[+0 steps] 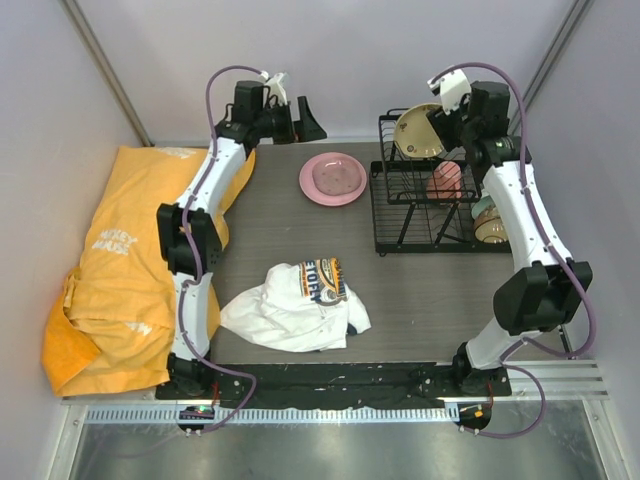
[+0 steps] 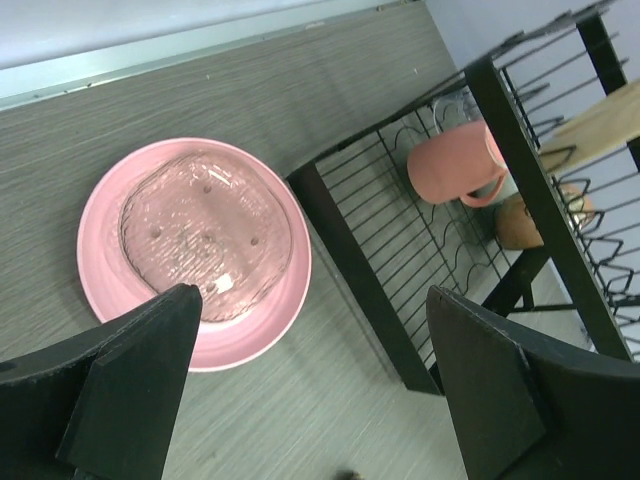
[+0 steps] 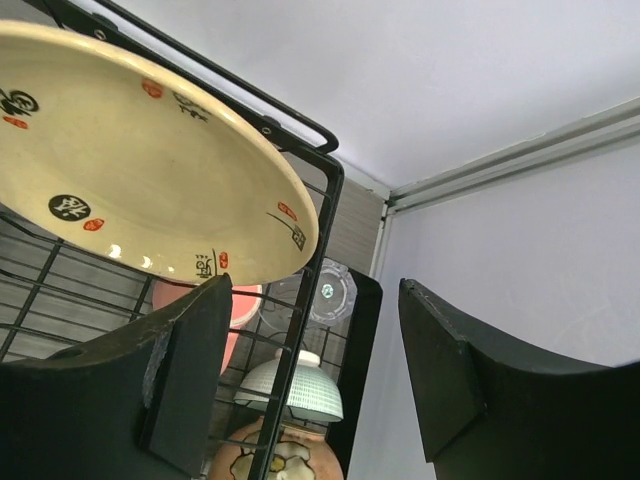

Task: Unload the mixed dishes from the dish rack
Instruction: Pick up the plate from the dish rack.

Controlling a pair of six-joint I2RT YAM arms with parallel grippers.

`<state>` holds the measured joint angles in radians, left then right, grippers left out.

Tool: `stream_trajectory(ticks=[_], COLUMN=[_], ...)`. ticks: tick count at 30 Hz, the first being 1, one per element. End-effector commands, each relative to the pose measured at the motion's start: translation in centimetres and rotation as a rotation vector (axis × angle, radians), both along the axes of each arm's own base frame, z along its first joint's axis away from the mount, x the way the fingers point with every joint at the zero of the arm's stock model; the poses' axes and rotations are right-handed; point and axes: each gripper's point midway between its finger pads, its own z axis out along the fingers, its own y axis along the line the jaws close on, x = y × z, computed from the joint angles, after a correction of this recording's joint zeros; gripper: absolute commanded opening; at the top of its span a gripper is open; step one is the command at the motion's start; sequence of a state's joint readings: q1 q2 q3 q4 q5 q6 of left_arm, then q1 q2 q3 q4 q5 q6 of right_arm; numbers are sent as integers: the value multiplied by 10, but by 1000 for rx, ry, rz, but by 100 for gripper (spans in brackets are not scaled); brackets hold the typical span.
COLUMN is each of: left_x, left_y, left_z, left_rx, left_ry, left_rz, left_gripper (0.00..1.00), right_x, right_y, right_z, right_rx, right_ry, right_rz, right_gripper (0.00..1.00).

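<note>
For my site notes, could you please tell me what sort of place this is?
Probably a robot test cell staged as a kitchen chore: plain walls enclose a grey table holding a black dish rack, with two arms bolted along the near edge.

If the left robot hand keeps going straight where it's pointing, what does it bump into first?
Probably the table, between the pink plate and the dish rack. The left gripper is open and empty; depth is hard to judge.

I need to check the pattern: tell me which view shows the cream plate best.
The right wrist view: the cream plate fills the frame, its printed marks clear. The top view shows it small, partly behind the right arm. The left wrist view catches only an edge.
</note>
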<state>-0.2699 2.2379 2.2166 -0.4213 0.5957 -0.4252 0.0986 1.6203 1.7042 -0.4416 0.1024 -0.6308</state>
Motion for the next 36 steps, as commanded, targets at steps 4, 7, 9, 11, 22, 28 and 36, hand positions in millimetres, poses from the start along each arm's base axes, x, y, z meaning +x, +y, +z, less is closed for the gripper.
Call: stream_trajectory(ticks=[4, 7, 9, 11, 22, 28, 36], left_x=[-28, -33, -34, -36, -42, -43, -42], left_y=[8, 10, 11, 11, 13, 12, 12], left_z=[26, 30, 33, 36, 40, 39, 36], left_rx=[42, 45, 48, 49, 56, 55, 58], left_ry=[-43, -51, -62, -67, -82, -82, -78], left_rz=[-57, -62, -65, -65, -75, -83, -87], left_gripper=[100, 100, 100, 100, 100, 100, 100], right_x=[13, 18, 21, 22, 33, 36, 38], right_y=[10, 11, 11, 12, 9, 9, 15], right_z=[24, 18, 15, 15, 7, 2, -1], right_rx=[50, 62, 61, 66, 102, 105, 120], right_ry=[-30, -10, -4, -2, 18, 27, 28], right_rz=[150, 189, 202, 221, 301, 319, 363], right_gripper=[71, 71, 70, 70, 55, 50, 47])
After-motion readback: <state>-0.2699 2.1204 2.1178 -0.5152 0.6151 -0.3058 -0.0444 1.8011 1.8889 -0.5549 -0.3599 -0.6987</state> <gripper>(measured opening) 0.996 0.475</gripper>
